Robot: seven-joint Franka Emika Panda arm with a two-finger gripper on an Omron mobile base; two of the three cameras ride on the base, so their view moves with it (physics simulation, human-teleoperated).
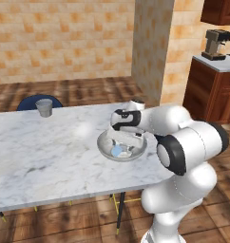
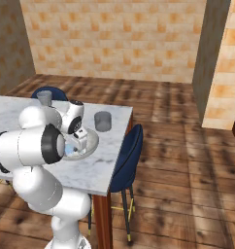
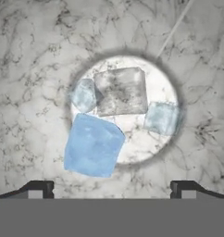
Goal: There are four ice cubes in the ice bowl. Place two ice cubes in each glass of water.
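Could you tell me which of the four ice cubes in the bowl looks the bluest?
The ice cube closest to the fingertips in the hand view: it is solidly sky blue, while the other three are pale grey-white and see-through.

Polished stone, metal and ice
Glossy veined marble desk (image 1: 41,156); on it a shiny metal ice bowl (image 1: 105,148) holding translucent ice cubes (image 3: 93,146).

Arm hides part of the far rim of the ice bowl (image 1: 103,142); ice cubes (image 1: 118,151) merge into one pale patch, count unclear from the base
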